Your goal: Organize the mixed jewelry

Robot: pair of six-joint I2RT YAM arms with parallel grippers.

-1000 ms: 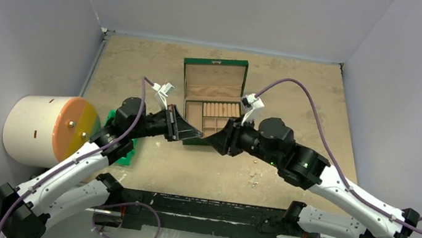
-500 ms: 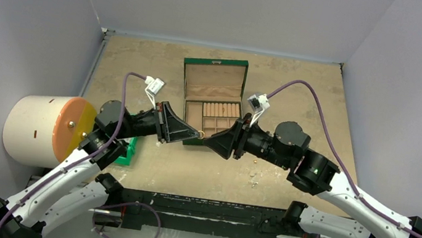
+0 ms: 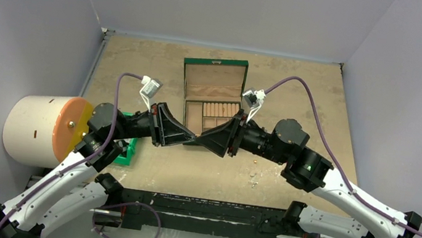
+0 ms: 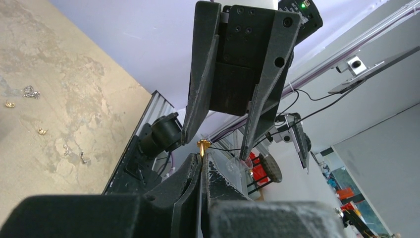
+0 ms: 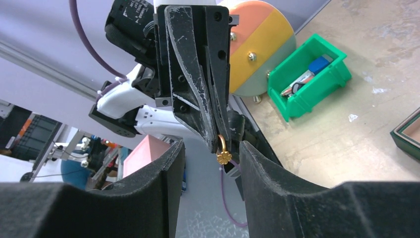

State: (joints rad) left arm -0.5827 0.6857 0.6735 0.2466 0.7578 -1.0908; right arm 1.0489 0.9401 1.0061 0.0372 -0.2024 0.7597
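A small gold ring (image 5: 223, 150) (a flower-shaped charm hangs on it) is pinched in the closed left gripper (image 4: 203, 159), by the front edge of the green box (image 3: 213, 88). It is flanked, untouched, by the parted fingers of the right gripper (image 5: 210, 148). Other tiny pieces (image 4: 30, 92) are scattered on the table (image 3: 299, 94).

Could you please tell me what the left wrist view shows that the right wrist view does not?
Only the left wrist view shows the loose jewelry pieces scattered on the table. Only the right wrist view shows the green bin, the orange-and-yellow-faced drum and a corner of the green box. Both show the left gripper shut on a small gold ring, which sits between the open fingers of the right gripper.
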